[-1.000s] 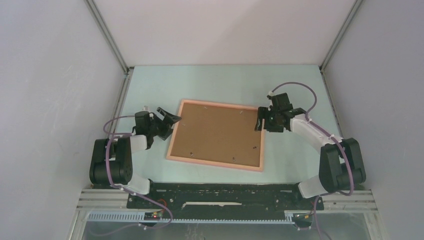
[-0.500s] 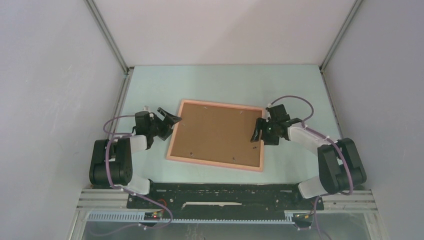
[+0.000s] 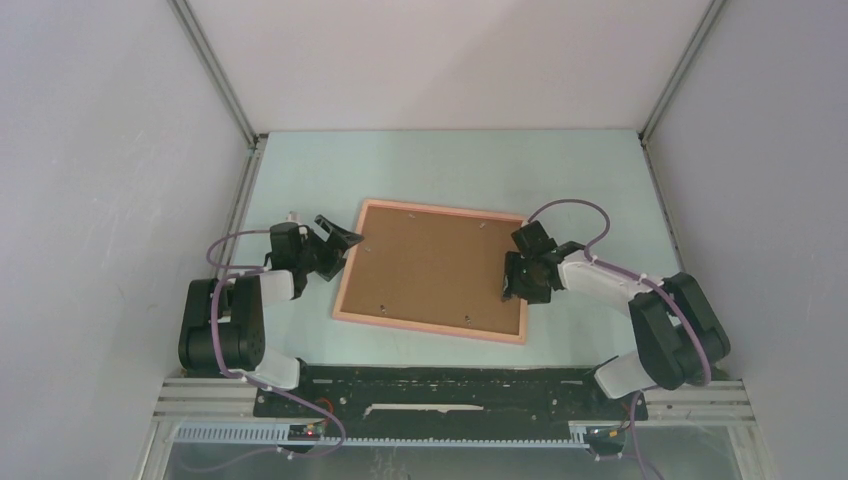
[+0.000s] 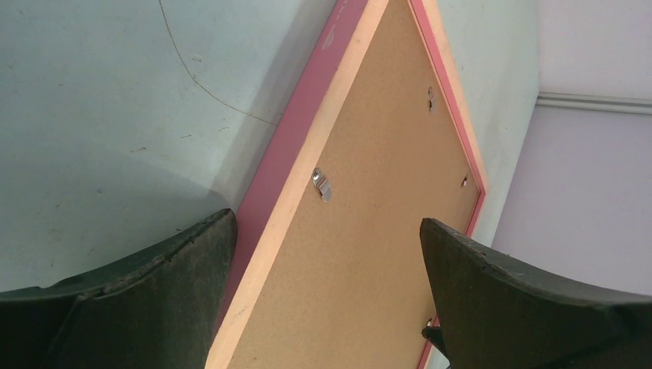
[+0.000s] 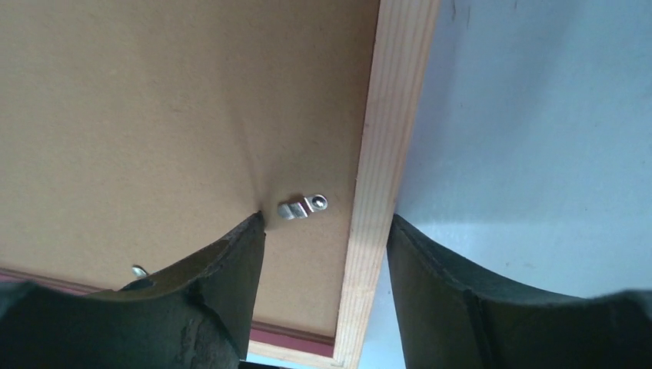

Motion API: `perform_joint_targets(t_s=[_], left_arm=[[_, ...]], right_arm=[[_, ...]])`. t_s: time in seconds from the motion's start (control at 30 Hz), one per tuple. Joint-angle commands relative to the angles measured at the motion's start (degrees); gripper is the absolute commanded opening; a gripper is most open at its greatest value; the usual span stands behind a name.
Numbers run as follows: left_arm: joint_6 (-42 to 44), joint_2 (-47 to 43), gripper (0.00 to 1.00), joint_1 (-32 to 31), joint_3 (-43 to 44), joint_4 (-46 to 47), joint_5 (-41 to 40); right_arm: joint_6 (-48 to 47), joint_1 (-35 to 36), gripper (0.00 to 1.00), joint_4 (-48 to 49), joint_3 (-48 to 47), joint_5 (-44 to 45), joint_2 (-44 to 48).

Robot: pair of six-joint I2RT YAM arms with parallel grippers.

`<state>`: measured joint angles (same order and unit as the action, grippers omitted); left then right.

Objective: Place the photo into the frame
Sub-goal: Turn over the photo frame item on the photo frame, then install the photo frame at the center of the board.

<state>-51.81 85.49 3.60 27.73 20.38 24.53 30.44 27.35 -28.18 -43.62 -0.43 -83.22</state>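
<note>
The salmon-pink frame (image 3: 430, 326) lies face down on the table with the brown backing board (image 3: 430, 265) set in it. The photo is hidden. My left gripper (image 3: 345, 252) is open beside the frame's left rail; in the left wrist view (image 4: 327, 261) its fingers (image 4: 154, 300) straddle that rail (image 4: 323, 131) without touching it. My right gripper (image 3: 513, 287) is open over the right rail. In the right wrist view (image 5: 327, 221) one finger (image 5: 215, 284) rests on the board (image 5: 154, 115) next to a metal clip (image 5: 302, 206), the other is outside the rail (image 5: 384, 154).
Small metal clips hold the board at the frame's edges, several in the left wrist view (image 4: 321, 184). The pale green table (image 3: 450, 170) is walled by white panels at the back and both sides. The arm bases stand at the near edge.
My right gripper has moved along the frame's right rail toward the near edge and come down onto the board beside a clip. The left arm and the frame have not moved.
</note>
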Motion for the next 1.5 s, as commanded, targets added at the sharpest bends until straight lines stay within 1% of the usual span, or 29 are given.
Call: perform_joint_targets(t_s=[0.0,0.1,0.17,0.3,0.4,0.47,0.53,0.8,0.87,0.97,1.07,1.23,1.27,1.47], left_arm=[[1.64,0.66,1.00,-0.82,1.31,-2.49,2.27],[1.46,0.40,1.00,-0.76,1.12,-2.13,2.10],[1.45,0.42,1.00,-0.78,1.10,-2.11,2.27],[1.54,0.72,1.00,-0.76,1.27,-2.02,2.53],[1.37,0.65,1.00,-0.77,1.19,-1.78,2.53],[1.36,0.55,1.00,-0.75,1.11,-1.75,2.37],[1.36,0.59,1.00,-0.72,1.15,-1.82,2.49],[1.28,0.32,1.00,-0.75,0.93,-1.76,2.22],[1.32,0.33,1.00,-0.74,0.94,-1.80,2.28],[1.28,0.55,1.00,-0.77,1.08,-1.75,2.42],[1.36,0.32,1.00,-0.74,0.93,-1.67,2.32],[1.45,0.29,1.00,-0.68,0.86,-1.63,2.45],[1.42,0.29,1.00,-0.68,0.85,-1.65,2.46],[1.29,0.33,1.00,-0.61,0.82,-1.40,2.66]], right_arm=[[1.42,1.82,0.65,-1.97,-1.48,4.80,-2.04],[1.24,1.67,0.62,-1.40,-1.95,6.52,-2.19],[1.29,1.65,0.62,-0.93,-2.17,6.23,-2.40],[1.21,1.66,0.68,-0.32,-3.10,3.97,-3.56],[1.28,1.68,0.68,-0.20,-4.05,4.24,-3.83],[0.89,1.58,0.64,-0.52,-4.65,4.73,-4.36],[0.51,1.63,0.56,-1.07,-4.73,5.03,-4.89],[-0.79,3.14,0.48,-1.73,-3.53,7.83,-4.59],[-1.72,3.16,0.41,-1.68,-3.20,7.72,-4.43],[-2.92,3.14,0.26,-1.60,-2.59,8.68,-3.97],[-3.81,3.06,0.18,-1.63,-2.44,9.17,-3.38],[-5.14,2.87,0.01,-1.98,-2.35,9.87,-2.12],[-5.51,2.57,0.00,-1.88,-2.30,9.36,-2.02],[-5.04,1.22,0.00,-3.11,-2.25,10.20,-1.26]])
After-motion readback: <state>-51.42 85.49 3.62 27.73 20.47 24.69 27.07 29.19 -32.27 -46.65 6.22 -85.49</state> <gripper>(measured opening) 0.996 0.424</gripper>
